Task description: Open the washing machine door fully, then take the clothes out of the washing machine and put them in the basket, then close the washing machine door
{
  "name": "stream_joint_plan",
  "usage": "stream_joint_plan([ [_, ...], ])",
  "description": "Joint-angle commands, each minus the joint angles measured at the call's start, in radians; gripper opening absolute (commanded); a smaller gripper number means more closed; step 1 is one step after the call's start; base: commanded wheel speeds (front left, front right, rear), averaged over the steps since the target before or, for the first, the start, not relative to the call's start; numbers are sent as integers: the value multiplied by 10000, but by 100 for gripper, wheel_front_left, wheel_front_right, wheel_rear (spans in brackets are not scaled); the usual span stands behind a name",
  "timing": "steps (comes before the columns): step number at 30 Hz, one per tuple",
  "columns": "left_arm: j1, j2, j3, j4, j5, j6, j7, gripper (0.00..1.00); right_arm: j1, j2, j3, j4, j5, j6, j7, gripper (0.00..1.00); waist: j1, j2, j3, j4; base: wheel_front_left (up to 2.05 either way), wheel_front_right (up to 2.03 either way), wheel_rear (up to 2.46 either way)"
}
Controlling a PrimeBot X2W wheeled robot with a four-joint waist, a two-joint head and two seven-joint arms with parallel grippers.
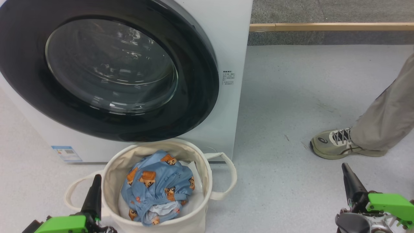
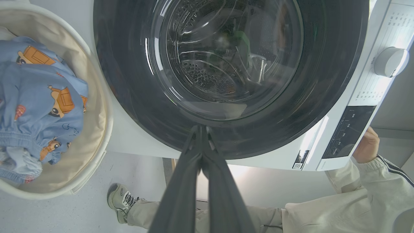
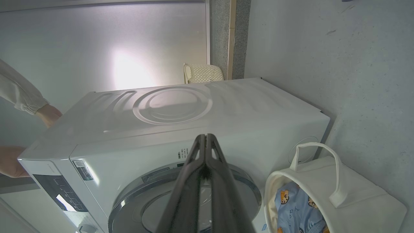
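The light blue soft garment printed with orange-brown bear faces [image 1: 158, 187] lies crumpled inside the round cream canvas basket with looped strap handles [image 1: 111, 168], on the floor touching or just short of the foot of the white front-loading washing machine [image 1: 233, 48]. The large round door with its glossy black rim and bulging clear glass [image 1: 111, 64] looks flush against the washer front. I judge it closed, though whether the latch has caught cannot be told. Through the glass the left wrist view shows perforated steel drum and no fabric.

The left gripper [image 1: 96, 181] is clenched on nothing, fingers pressed together, just beside the basket wall. The basket sits at its 2 o'clock and the door at its 12 o'clock, beyond and above the basket rim. The right gripper [image 1: 347, 174] is likewise closed and empty, well apart from the basket at its 9 o'clock.

If any move remains it is a confirming push on the door, and the left arm is nearer – the door faces the robot squarely, so the push would go straight ahead at 12 o'clock, over the basket. The garment is a heap with no clear long axis.

A person's grey running shoe [image 1: 333, 144] and beige trouser leg stand near the right gripper at its 12 o'clock – that side is the crowded one – and a hand [image 2: 367, 145] rests at the washer's control-panel corner
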Motion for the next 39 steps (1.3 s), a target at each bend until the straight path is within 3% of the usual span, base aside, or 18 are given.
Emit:
stream_joint_plan([
  [1, -254, 51, 348, -370, 46, -69, 89, 0, -155, -33, 198, -378, 57, 2, 73, 0, 0, -1, 0, 0, 0, 0, 0],
  [39, -253, 51, 342, -370, 41, -69, 84, 0, -155, -33, 198, -378, 57, 2, 73, 0, 0, -1, 0, 0, 0, 0, 0],
])
